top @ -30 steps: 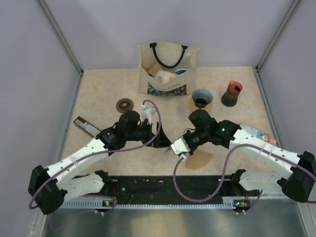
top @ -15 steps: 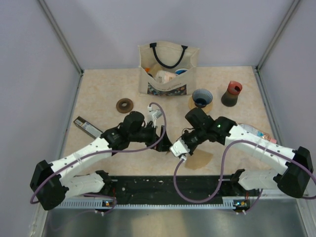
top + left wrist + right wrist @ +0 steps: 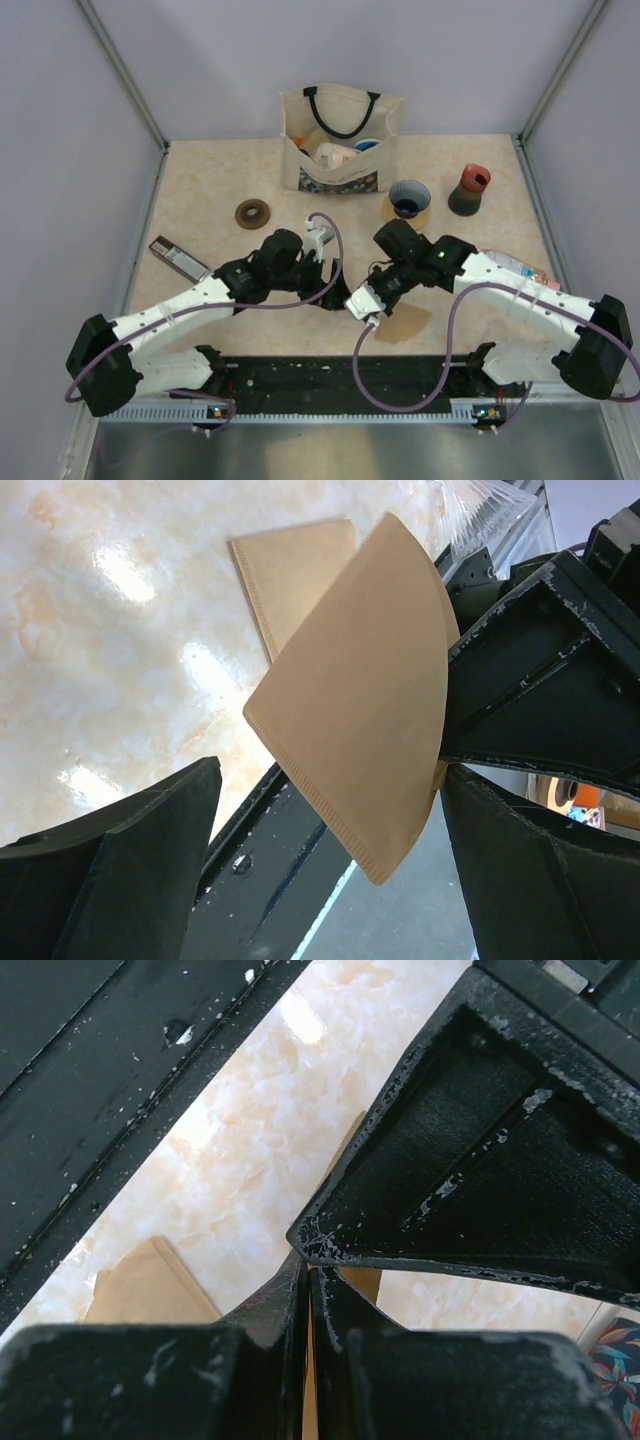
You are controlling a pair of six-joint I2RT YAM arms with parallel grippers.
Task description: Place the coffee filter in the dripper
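Above the table (image 3: 200, 210), the left gripper (image 3: 332, 770) gapes wide, gripping nothing; the right gripper (image 3: 307, 1285), well short of the dripper (image 3: 408, 198), is clamped on one edge of the coffee filter (image 3: 360, 730), held aloft between the left gripper's fingers.

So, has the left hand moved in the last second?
Yes. The left hand shifted right, farther from the brown ring, closer to the right hand.

White arm shells (image 3: 175, 310) with black joints (image 3: 275, 252), looping purple cables (image 3: 400, 405), and scuffed black claw fingers (image 3: 130, 1380).
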